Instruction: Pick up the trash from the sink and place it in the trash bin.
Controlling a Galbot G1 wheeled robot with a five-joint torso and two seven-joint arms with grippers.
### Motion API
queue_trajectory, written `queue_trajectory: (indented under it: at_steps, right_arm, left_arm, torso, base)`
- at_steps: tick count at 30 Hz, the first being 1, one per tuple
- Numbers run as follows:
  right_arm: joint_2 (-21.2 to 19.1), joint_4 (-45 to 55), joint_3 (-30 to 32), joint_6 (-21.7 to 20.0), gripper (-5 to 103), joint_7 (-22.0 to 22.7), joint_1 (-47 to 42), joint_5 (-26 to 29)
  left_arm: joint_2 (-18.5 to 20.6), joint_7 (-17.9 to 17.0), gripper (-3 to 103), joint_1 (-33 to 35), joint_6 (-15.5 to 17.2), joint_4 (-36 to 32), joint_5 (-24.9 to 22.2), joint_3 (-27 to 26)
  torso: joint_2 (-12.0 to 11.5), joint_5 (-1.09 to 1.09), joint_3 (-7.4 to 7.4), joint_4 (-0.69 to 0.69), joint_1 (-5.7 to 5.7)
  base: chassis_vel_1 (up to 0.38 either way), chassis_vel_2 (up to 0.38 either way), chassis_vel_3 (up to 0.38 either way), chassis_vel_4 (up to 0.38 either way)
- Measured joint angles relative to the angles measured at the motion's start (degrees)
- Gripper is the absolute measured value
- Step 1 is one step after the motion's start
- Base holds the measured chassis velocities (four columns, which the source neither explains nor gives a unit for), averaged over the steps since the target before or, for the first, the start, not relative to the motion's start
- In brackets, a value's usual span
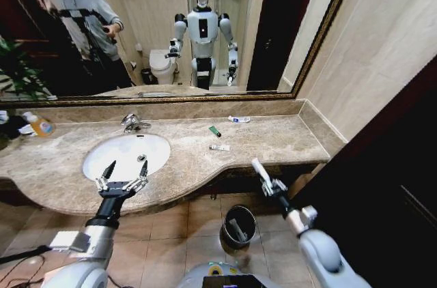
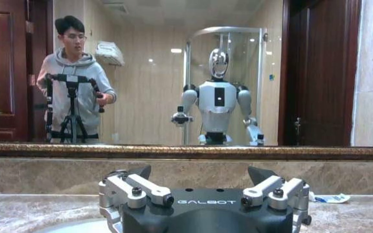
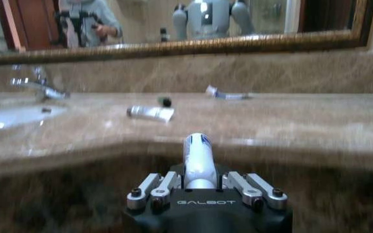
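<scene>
The white oval sink [image 1: 109,155] sits in the marble counter. My left gripper [image 1: 123,177] hovers open over the basin's front rim, nothing between its fingers [image 2: 131,188]. My right gripper [image 1: 271,185] is shut on a white tube [image 1: 258,167] with blue print [image 3: 198,153], held off the counter's front edge, above and a little right of the black trash bin [image 1: 239,226] on the floor. On the counter lie a green stick [image 1: 215,131], a white tube [image 1: 219,147] and a white-and-blue tube [image 1: 239,119]; the right wrist view shows them beyond the held tube.
A chrome faucet [image 1: 133,123] stands behind the basin. An orange-labelled bottle [image 1: 39,124] is at the counter's far left. A large mirror runs along the back wall. A white item lies inside the bin. A dark door panel is to the right.
</scene>
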Motion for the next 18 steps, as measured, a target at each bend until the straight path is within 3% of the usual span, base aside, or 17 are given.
queue_trajectory:
  at_steps: [10,18]
  right_arm:
    - [1.3,-8.5,-2.5,1.2,27,-2.1,-0.2,-6.5]
    - [2.8,-22.7,-7.0,-3.5,27,-2.7,9.0,-16.9]
  left_arm:
    - [0.0,0.0,100,0.0,0.0,0.0,0.0,0.0]
    - [0.0,0.0,100,0.0,0.0,0.0,0.0,0.0]
  torso:
    - [0.0,0.01,0.01,0.00,0.01]
    - [0.0,0.00,0.01,0.01,0.01]
  base:
    - [0.000,0.000,0.000,0.000]
    - [0.000,0.000,0.000,0.000]
